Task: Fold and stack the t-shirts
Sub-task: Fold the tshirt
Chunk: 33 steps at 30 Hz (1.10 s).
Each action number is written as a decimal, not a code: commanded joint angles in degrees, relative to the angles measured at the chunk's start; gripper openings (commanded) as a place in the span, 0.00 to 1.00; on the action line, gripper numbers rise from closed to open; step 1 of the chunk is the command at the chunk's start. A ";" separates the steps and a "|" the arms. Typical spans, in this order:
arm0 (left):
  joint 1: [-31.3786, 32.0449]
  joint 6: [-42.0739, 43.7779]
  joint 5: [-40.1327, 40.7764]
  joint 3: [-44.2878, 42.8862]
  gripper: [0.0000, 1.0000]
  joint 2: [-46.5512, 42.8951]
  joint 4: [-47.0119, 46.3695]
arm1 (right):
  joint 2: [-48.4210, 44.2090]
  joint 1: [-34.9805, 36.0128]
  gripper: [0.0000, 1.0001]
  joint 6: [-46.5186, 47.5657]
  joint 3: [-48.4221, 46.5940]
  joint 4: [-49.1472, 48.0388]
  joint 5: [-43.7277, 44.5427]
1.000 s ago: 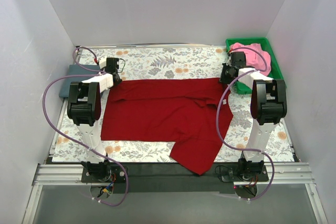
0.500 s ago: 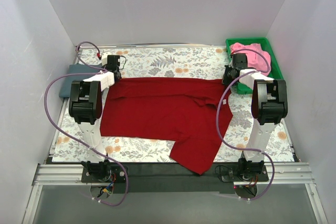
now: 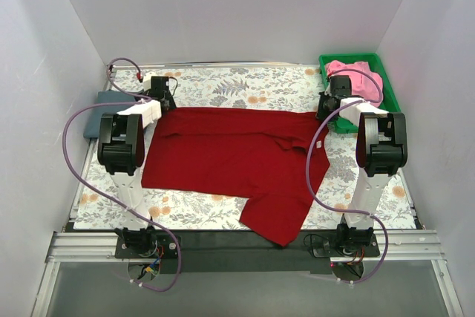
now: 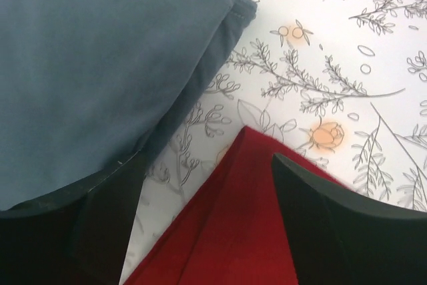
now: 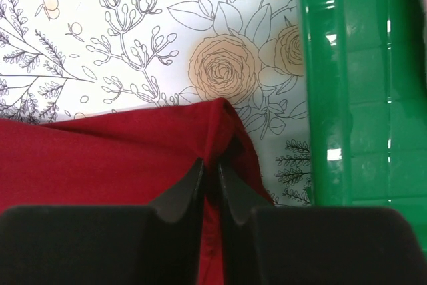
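Observation:
The dark red t-shirt [image 3: 230, 154] lies spread across the floral table, one part hanging toward the near edge. My left gripper [image 3: 163, 103] is at its far left corner. In the left wrist view the gripper [image 4: 207, 161] is open, and the red corner [image 4: 233, 231] lies flat between the jaws. My right gripper [image 3: 324, 109] is at the far right corner. In the right wrist view the gripper [image 5: 210, 165] is shut on a raised fold of the red shirt [image 5: 100, 158]. The slate blue-grey t-shirt [image 3: 99, 113] lies folded at the left edge and also shows in the left wrist view [image 4: 87, 65]. The pink t-shirt [image 3: 355, 78] lies in the bin.
A green plastic bin [image 3: 389, 93] stands at the back right, and its wall [image 5: 360, 85] is close beside my right gripper. The floral table cover [image 3: 245, 87] shows bare behind the red shirt. White walls enclose three sides.
My left gripper moved slightly toward the far side, and the red shirt's far edge went back with it and lies straighter.

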<state>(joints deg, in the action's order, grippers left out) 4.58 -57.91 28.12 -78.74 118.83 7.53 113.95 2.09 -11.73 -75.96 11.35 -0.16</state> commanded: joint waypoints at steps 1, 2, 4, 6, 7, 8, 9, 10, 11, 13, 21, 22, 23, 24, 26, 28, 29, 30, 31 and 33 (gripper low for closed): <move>0.43 -6.83 -0.25 -1.86 0.73 -8.86 5.99 | -2.24 -0.68 0.16 0.91 -1.38 -2.13 0.60; 0.43 -8.78 -0.43 -1.07 0.73 -9.83 9.40 | -2.24 -0.68 0.16 0.92 -1.38 -2.13 -0.88; 0.43 -12.47 -1.74 0.86 0.73 -13.61 11.80 | -2.07 -0.68 0.16 1.00 -1.29 -2.13 -1.07; 0.43 -17.13 -2.63 5.32 0.71 -16.42 13.39 | -2.07 -0.68 0.15 1.00 -1.21 -2.13 -1.24; 0.43 -18.45 -3.07 7.09 0.70 -19.13 13.65 | -1.89 -0.68 0.15 1.00 -1.20 -2.13 -1.33; 0.43 -19.86 -3.68 8.59 0.68 -20.20 13.74 | -1.89 -0.59 0.14 1.00 -1.20 -2.13 -1.50; 0.43 -23.09 -4.12 11.47 0.67 -21.26 13.91 | -1.80 -0.68 0.14 0.92 -1.20 -2.13 -1.68; 0.43 -24.43 -4.56 12.63 0.66 -23.01 13.92 | -1.63 -0.68 0.14 0.92 -1.29 -2.13 -2.03; 0.43 -25.84 -5.00 13.60 0.66 -23.55 14.09 | -1.45 -0.68 0.13 1.00 -1.38 -2.13 -2.21; 0.43 -29.88 -5.44 16.32 0.66 -24.51 14.27 | -1.19 -0.68 0.13 0.92 -1.55 -2.13 -2.56; 0.43 -38.33 -8.87 19.59 0.62 -22.86 13.30 | -0.66 -0.59 0.11 1.27 -1.64 -2.13 -2.82; 0.43 -39.20 -8.96 19.59 0.60 -22.50 13.21 | -0.75 -0.68 0.11 1.53 -1.64 -2.13 -2.82; 0.43 -39.64 -9.05 19.68 0.59 -22.32 13.13 | -0.75 -0.68 0.11 1.44 -1.56 -2.13 -2.82; 0.43 -39.74 -9.05 19.76 0.58 -21.80 12.78 | -0.84 -0.68 0.11 1.53 -1.47 -2.13 -2.82; 0.43 -40.00 -8.61 20.38 0.55 -21.53 11.90 | -0.75 -0.68 0.10 1.53 -1.47 -2.21 -2.82; 0.43 -40.09 -8.08 20.64 0.51 -20.74 11.63 | -0.57 -0.68 0.10 1.62 -1.47 -2.21 -2.91; 0.43 -39.91 -7.99 20.64 0.49 -20.48 11.54 | -0.66 -0.68 0.10 1.62 -1.47 -2.21 -2.83; 0.43 -39.91 -7.99 20.82 0.48 -20.30 11.54 | -0.66 -0.68 0.10 1.71 -1.47 -2.21 -2.82; 0.43 -40.00 -7.73 20.99 0.45 -19.95 11.37 | -0.66 -0.68 0.09 1.71 -1.38 -2.21 -2.74; 0.43 -39.74 -7.29 21.34 0.42 -19.77 10.49 | -0.57 -0.68 0.09 1.71 -1.38 -2.13 -2.74</move>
<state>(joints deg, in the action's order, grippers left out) 4.84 -96.77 19.07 -58.19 99.37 19.55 113.95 1.65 -10.63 -75.96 11.33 -2.79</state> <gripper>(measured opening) 0.435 0.098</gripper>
